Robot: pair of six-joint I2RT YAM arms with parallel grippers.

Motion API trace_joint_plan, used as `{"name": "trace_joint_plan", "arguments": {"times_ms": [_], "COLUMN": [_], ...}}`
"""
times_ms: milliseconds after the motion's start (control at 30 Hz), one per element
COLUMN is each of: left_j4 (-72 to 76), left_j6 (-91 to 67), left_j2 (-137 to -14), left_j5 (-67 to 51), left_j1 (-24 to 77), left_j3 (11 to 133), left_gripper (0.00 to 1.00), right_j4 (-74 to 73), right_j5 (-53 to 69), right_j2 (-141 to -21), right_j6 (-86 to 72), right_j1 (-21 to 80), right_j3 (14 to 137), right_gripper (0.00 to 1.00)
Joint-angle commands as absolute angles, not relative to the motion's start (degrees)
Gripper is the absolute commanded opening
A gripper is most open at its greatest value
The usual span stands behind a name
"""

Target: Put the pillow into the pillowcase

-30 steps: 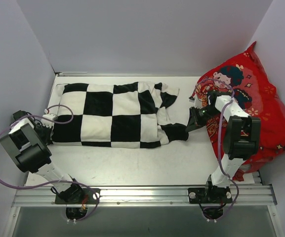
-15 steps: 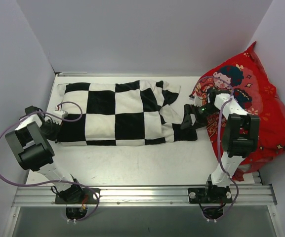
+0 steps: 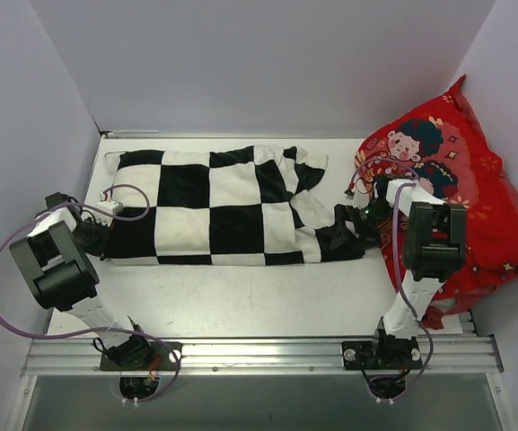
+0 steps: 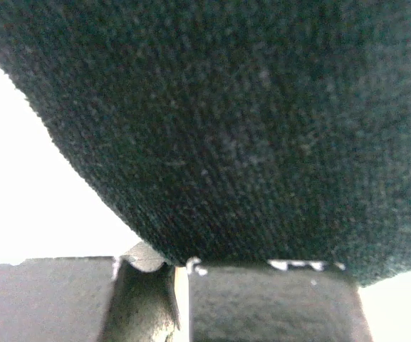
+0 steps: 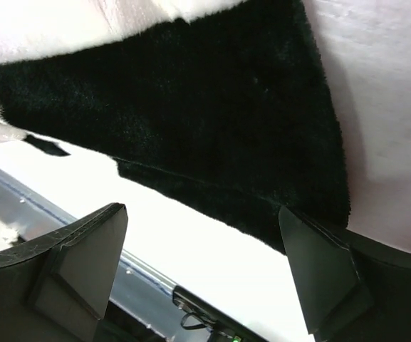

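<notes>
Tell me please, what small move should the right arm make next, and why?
Probably close the right end effector on the loose black corner of the pillowcase. Its fingers stand open with that corner just in front of them. This end lies rumpled while the rest looks filled, and the left end effector seems to pinch the far end.

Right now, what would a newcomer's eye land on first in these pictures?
The black and white checkerboard pillowcase sprawls across the middle of the table, the left tool at one end and the right tool at the other. Beside it, a big red cartoon cushion leans against the right wall.
</notes>
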State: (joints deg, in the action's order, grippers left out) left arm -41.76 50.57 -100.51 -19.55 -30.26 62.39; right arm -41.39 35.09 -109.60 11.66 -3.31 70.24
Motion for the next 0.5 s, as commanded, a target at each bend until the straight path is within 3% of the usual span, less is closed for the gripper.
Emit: {"name": "trace_joint_plan", "arguments": {"times_ms": [0, 267, 467], "left_j4": [-45.0, -46.32, -46.23], "left_j6": [50.27, 50.98, 50.45], "left_j2": [-99.06, -97.82, -97.3], "left_j5": [-21.27, -21.62, -22.24], "left_j1": [-30.06, -30.5, -30.5], "left_j3": [61.26, 60.82, 60.12], "left_gripper": [0.0, 0.0, 0.0], "right_j4": [-40.17, -39.99, -40.17], "right_j5": [26.55, 18.92, 9.14], "right_j2": [-107.24, -96.07, -103.79], "right_j6": [14.41, 14.68, 12.04], "right_j1": [-2.64, 2.54, 5.8], "right_j3": [70.84, 69.17, 68.82], "right_gripper": [0.93, 1.0, 1.0]}}
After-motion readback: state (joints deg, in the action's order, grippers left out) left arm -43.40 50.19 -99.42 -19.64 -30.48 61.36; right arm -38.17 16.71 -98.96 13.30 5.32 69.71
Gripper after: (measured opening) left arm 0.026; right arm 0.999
